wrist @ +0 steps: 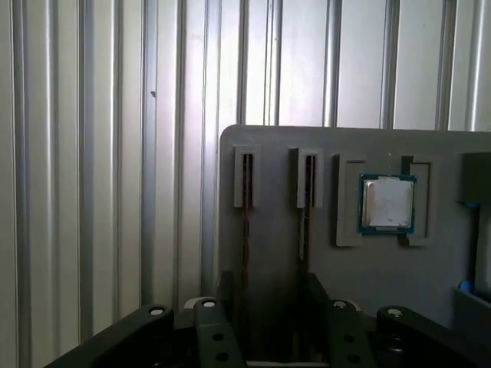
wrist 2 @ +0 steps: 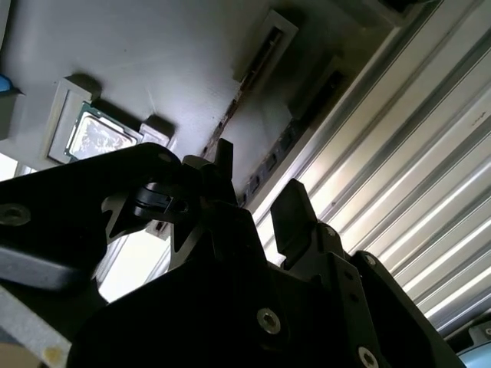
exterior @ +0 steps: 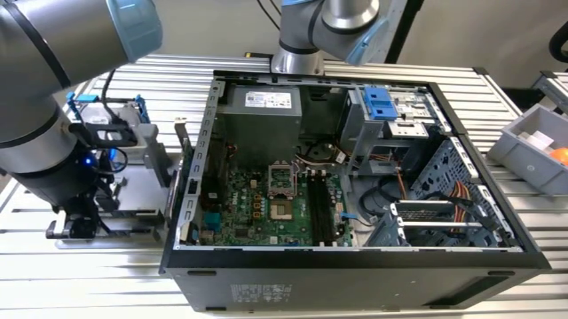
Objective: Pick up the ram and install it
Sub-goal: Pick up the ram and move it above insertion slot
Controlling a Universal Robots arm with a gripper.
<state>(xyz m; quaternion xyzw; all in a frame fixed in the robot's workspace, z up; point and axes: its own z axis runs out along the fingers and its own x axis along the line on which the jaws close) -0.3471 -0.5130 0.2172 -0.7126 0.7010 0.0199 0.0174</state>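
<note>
Early on: hovering with pincer [wrist: 270,291] released just above the ram [wrist: 247,192], seated edge-up in a grey holder [wrist: 353,268] slot on the tabletop [wrist: 92,153]. Nothing grasped; not yet installed in the motherboard [exterior: 257,206] slots

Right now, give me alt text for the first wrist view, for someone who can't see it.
The open gripper hovers over a gray holder on a ribbed metal table; two ram sticks stand edge-on in its narrow slots, with a square silver chip in a recess beside them.
</note>
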